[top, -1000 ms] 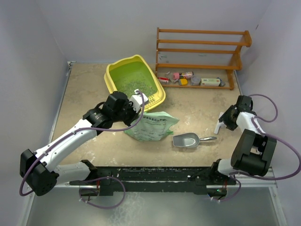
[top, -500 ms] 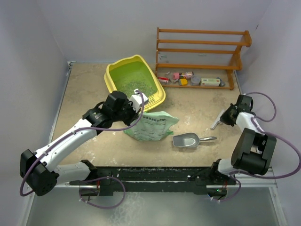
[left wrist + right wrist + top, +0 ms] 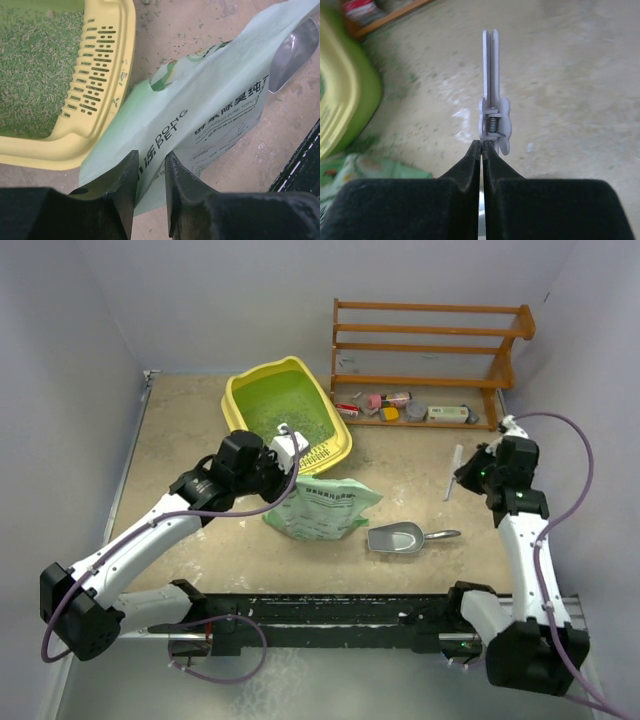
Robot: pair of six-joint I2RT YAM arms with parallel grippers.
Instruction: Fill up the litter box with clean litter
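Observation:
The yellow litter box [image 3: 235,412] stands at the back centre, with grey-green litter [image 3: 285,412] on its green floor. Its slotted grille [image 3: 97,75] faces the pale-green litter bag [image 3: 325,508], which lies just in front of it. My left gripper [image 3: 285,462] is slightly open around the bag's upper edge [image 3: 200,115], right beside the grille rim. My right gripper [image 3: 470,472] is at the right, above the table, shut on a white spring clip [image 3: 491,95] that points away from it. The box [image 3: 340,100] and bag [image 3: 370,170] show blurred at the left of the right wrist view.
A grey metal scoop [image 3: 397,538] lies on the table right of the bag, and also shows in the left wrist view [image 3: 295,47]. A brown wooden rack [image 3: 430,350] stands at the back right with several small items [image 3: 400,405] on its lowest shelf. Loose granules are scattered near the box.
My right arm has swung up and back from the table's right edge, carrying the white clip. My left gripper has opened slightly around the bag's edge.

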